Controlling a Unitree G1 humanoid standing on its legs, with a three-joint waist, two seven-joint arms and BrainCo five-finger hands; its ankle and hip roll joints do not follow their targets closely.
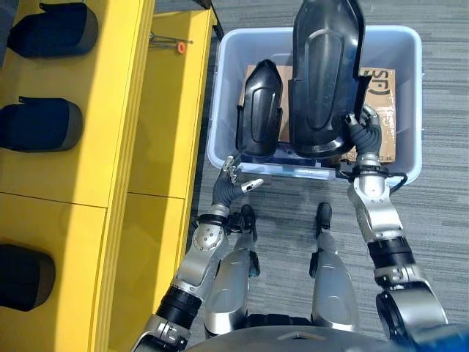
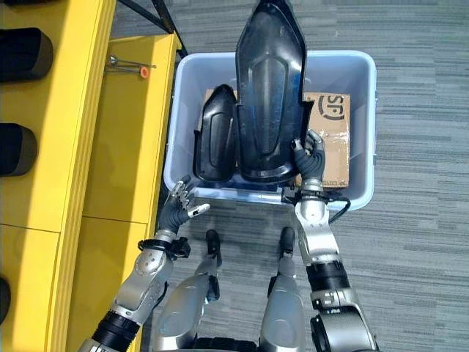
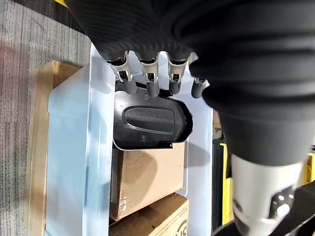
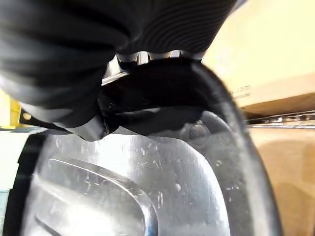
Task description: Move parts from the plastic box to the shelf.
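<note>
My right hand [image 2: 311,163] grips the big black part [image 2: 270,95], lifted above the plastic box [image 2: 363,125]; my left hand [image 2: 178,202] hangs spread. Next I judge it needs swinging to the yellow shelf [image 2: 95,147].

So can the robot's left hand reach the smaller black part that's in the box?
Probably yes. The left hand hovers open at the plastic box's near rim, right beside the smaller black part, with nothing between. The right hand holds the bigger part off to the side.
</note>
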